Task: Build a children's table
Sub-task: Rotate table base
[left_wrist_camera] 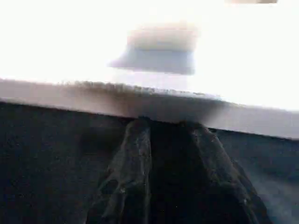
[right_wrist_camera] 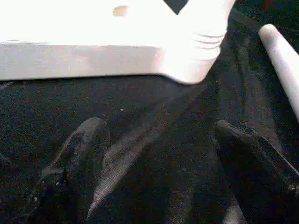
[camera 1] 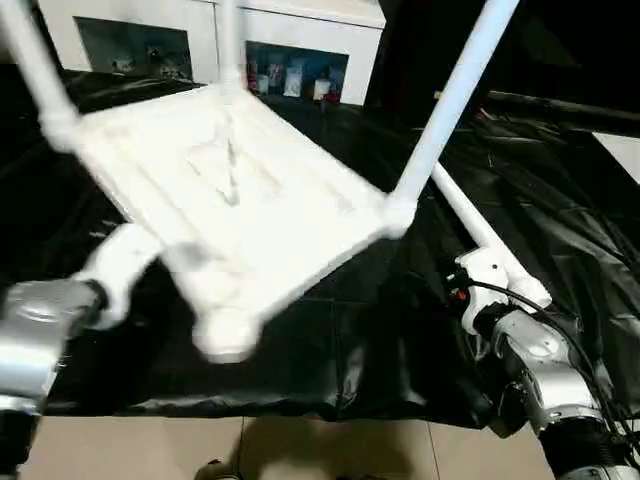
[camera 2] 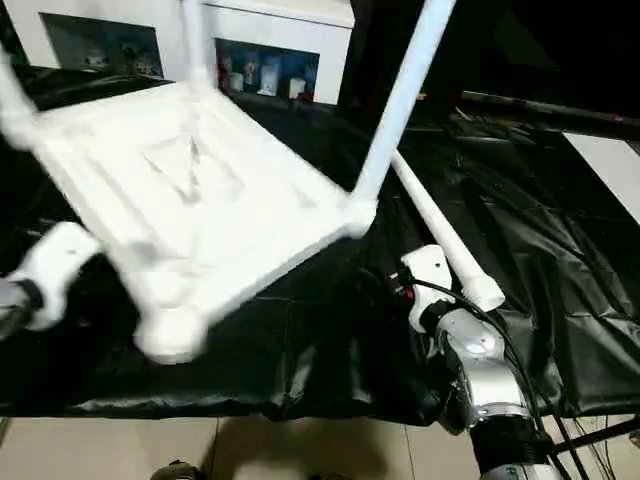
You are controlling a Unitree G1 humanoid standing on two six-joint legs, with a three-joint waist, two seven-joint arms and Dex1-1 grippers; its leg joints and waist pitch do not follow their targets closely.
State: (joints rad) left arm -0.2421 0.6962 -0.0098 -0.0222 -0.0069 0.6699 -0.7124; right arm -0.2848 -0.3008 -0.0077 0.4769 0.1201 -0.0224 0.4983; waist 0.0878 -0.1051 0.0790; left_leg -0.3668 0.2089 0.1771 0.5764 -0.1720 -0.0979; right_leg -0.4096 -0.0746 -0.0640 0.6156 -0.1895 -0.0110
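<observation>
The children's table is upside down on the large work table, which is covered in black cloth. Its ribbed underside faces up toward the head camera. Three white legs stand in the corner sockets and rise out of the picture: one at the far left corner, one at the far middle and one at the right corner. The near corner socket holds no leg. A fourth leg lies loose on the black cloth, to the right of the table top and beside the right arm.

The left gripper is at the near left edge of the table top. In the left wrist view its two black fingers stand close together, with their tips against the white rim of the table top. Whether they clamp the rim cannot be told.

The right gripper hangs low over the black cloth with its fingers spread wide and nothing between them. In the right wrist view the right corner of the table top is ahead of it, apart from the fingers, and the end of the loose leg lies off to one side.

A white cabinet with glass doors stands behind the work table.
</observation>
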